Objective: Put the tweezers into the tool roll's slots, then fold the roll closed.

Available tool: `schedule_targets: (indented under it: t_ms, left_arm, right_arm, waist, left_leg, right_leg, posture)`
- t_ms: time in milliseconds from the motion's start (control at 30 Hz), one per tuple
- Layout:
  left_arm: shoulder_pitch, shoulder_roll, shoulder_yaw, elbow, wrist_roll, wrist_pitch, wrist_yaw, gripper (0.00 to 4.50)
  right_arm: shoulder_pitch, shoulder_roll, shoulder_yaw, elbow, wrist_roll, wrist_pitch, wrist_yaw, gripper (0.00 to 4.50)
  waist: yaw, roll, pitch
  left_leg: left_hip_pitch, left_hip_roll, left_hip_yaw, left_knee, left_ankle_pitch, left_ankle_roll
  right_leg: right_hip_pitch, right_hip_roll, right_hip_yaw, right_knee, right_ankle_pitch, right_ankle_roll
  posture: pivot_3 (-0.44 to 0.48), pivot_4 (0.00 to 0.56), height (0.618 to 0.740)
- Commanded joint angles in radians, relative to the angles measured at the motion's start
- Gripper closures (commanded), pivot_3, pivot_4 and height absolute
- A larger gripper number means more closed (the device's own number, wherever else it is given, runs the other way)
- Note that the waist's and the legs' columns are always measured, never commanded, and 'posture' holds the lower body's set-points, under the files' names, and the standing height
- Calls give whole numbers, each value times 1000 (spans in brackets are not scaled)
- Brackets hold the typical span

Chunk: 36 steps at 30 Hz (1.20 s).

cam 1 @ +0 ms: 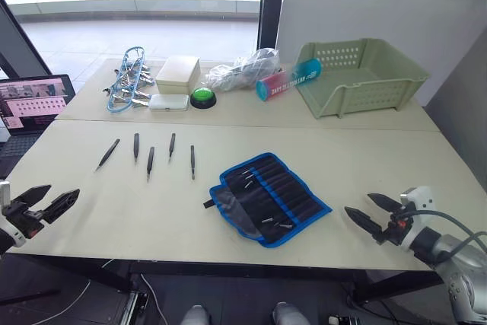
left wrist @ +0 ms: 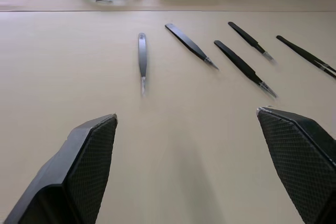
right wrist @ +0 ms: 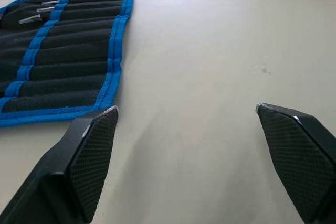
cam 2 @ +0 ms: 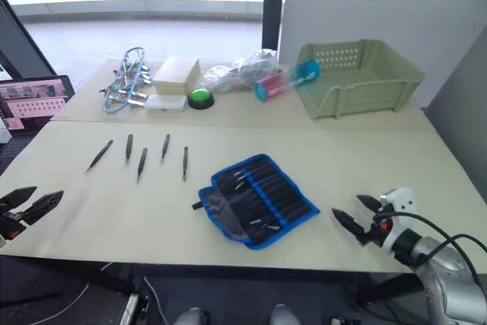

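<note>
With both sets of jaws spread and empty, the left gripper (cam 1: 46, 202) would do best to close across a shaft of the five tweezers (cam 1: 151, 159) lying left of the unrolled tool roll (cam 1: 268, 197) on the surface (cam 1: 152, 218), well apart from it, tip aimed toward its slots (right wrist: 63, 51).

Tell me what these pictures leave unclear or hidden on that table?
- Laptop: cut off by the left edge of the left eye view; its screen content is too small to read.
- Clear plastic bag: contents too crumpled to identify.
- Tool roll: cut off by the right wrist view's edge; in the left eye view a folded flap covers its near-left corner.
- Print on the teal tube: too small to read.
</note>
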Motion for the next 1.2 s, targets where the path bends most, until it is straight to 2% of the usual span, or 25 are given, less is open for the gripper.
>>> schedule_targets:
  t_ms: [33, 100, 300, 467, 600, 767, 933, 967, 1033, 1067, 1100, 1200]
  left_arm:
    - [3, -8, 20, -3, 25, -66, 56, 45]
    - [-20, -18, -9, 20, 43, -88, 69, 45]
    - [-230, 3, -129, 241, 142, -190, 103, 45]
    - [-496, 15, -268, 539, 277, -279, 146, 45]
    - [-640, 13, -345, 715, 361, -329, 198, 45]
    - [-740, -7, -389, 828, 419, -332, 272, 45]
    - [-778, -38, -411, 872, 454, -319, 318, 45]
    - [-785, -45, -414, 875, 459, -319, 319, 460]
    - [-798, -60, -419, 882, 468, -312, 323, 872]
    - [-805, -66, -421, 885, 472, -305, 329, 1305]
    - [-811, -72, -422, 888, 476, -298, 335, 1506]
    - [-824, -87, -425, 895, 484, -281, 350, 2557]
  right_arm:
    - [-12, -13, -29, -53, 40, -25, 7, 0]
    - [-16, -30, 10, -86, 54, 2, 49, 0]
    - [-93, -108, 99, -236, 169, 131, 143, 0]
    - [-166, -190, 166, -369, 283, 261, 193, 0]
    - [-224, -206, 187, -425, 326, 306, 174, 0]
    - [-259, -204, 179, -458, 362, 341, 132, 0]
    - [-248, -208, 172, -470, 369, 344, 101, 0]
    - [-245, -209, 172, -470, 367, 343, 97, 0]
    - [-236, -210, 169, -471, 367, 342, 91, 0]
    - [-233, -211, 168, -472, 365, 341, 89, 0]
    - [-229, -212, 168, -473, 363, 340, 87, 0]
    - [-224, -214, 168, -476, 359, 336, 79, 0]
  waist:
    - [-1, 0, 0]
    - [-1, 0, 0]
    - [4, -1, 0]
    - [15, -2, -1]
    - [15, -2, -1]
    - [17, -3, -1]
    - [22, -2, -1]
    - [23, -2, -1]
    - [23, -2, -1]
    - [24, -2, -1]
    - [25, -2, -1]
    - [24, -2, -1]
  left_leg:
    - [0, 0, 0, 0, 0, 0]
    - [0, 0, 1, 0, 0, 0]
    - [0, 0, 1, 0, 0, 0]
    - [-2, 0, 0, 0, 0, 0]
    - [-2, -1, 0, 1, 0, 0]
    - [-3, -1, -1, 1, 0, 0]
    - [-4, -1, -1, 2, 0, 0]
    - [-4, -1, -1, 2, 0, 0]
    - [-4, -1, -1, 2, 0, 0]
    - [-4, -1, -1, 2, 0, 0]
    - [-3, -1, -1, 2, 0, 0]
    - [-3, -1, -1, 3, 0, 0]
  right_leg:
    - [0, 0, 0, 0, 0, 0]
    - [0, 0, 0, 0, 0, 0]
    - [0, 0, 0, 0, 0, 0]
    - [0, 0, -1, 0, 0, 0]
    - [0, 0, -1, 0, 0, 0]
    - [-1, 0, -2, 2, 0, 0]
    - [-1, 0, -2, 2, 0, 0]
    - [-1, 0, -2, 3, 0, 0]
    - [-1, 0, -2, 3, 0, 0]
    - [-1, 0, -2, 3, 0, 0]
    - [-1, 0, -2, 3, 0, 0]
    - [-1, 0, -2, 5, 0, 0]
  posture:
    - [0, 150, 740]
    - [0, 150, 740]
    - [0, 150, 740]
    - [0, 150, 740]
    - [0, 150, 740]
    - [0, 150, 740]
    - [0, 150, 740]
    - [0, 150, 740]
    - [0, 150, 740]
    - [0, 150, 740]
    - [0, 150, 740]
    - [0, 150, 740]
